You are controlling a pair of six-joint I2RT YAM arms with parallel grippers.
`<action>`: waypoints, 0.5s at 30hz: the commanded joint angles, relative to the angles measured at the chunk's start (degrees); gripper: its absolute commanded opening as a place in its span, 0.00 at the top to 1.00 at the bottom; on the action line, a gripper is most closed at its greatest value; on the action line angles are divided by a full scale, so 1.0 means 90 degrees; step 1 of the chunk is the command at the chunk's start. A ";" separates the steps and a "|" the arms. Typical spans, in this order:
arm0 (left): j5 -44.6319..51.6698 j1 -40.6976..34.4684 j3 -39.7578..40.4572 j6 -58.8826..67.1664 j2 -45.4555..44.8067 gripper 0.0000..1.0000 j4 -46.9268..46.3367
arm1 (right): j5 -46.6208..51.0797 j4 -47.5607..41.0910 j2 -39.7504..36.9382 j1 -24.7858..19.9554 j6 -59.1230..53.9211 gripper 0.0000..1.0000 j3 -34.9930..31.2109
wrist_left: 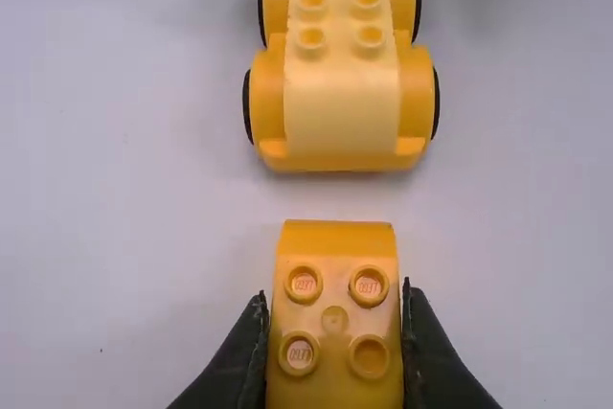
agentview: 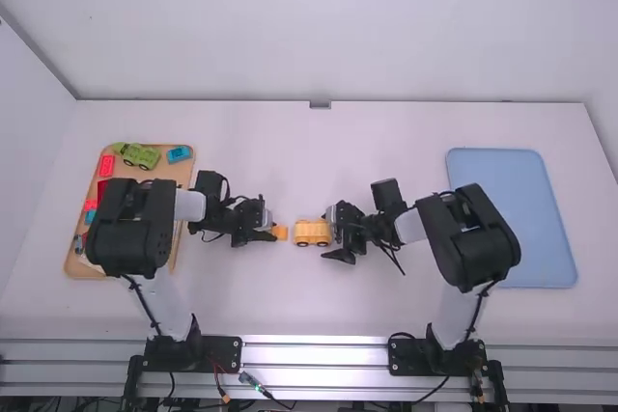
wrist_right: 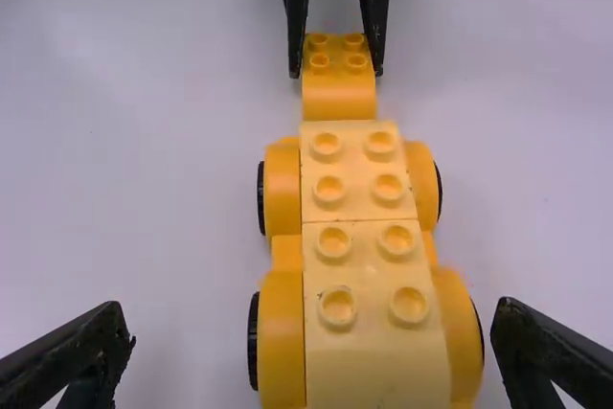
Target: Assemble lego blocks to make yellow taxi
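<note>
From the high view, the left hand (agentview: 278, 233) is near the middle of the counter (agentview: 261, 301), pinching a small orange-yellow block (agentview: 281, 233). Just beside the block is a little yellow car (agentview: 312, 233), sitting on the counter. The right hand (agentview: 330, 234) is at the other end of the car, with its fingers wide apart. Far to the left is a tan tray (agentview: 162, 174). It has a green toy car (agentview: 138, 155), a blue block (agentview: 179, 154) and a red block (agentview: 106, 164) on it, and part of the left arm (agentview: 135, 224) hides some of the tray. Far to the right is a blue tray (agentview: 512, 224), and the right arm (agentview: 473, 248) hides a bit of its near side.

From the left wrist view, the left hand (wrist_left: 335, 304) squeezes the orange-yellow block from both sides. The block has four round bumps on top, and its curved end points at the car. There is a small gap between the block and the car. The car has black wheels (wrist_left: 248, 107) and a pale yellow top with bumps. The tips of the right hand are out past the car's sides.

From the right wrist view, the right hand (wrist_right: 314, 332) is wide, and the car is between its fingers but not touching them. Two pale yellow blocks (wrist_right: 359, 170) are in a line on top of the car, with four bumps on each. Past the car, the left hand has one finger on each side of the orange-yellow block.
</note>
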 commanded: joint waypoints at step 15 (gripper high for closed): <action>-0.0194 0.0012 0.0121 -0.0109 0.0083 0.96 -0.0345 | -0.0233 0.1333 0.1047 0.0022 0.0840 0.01 0.0384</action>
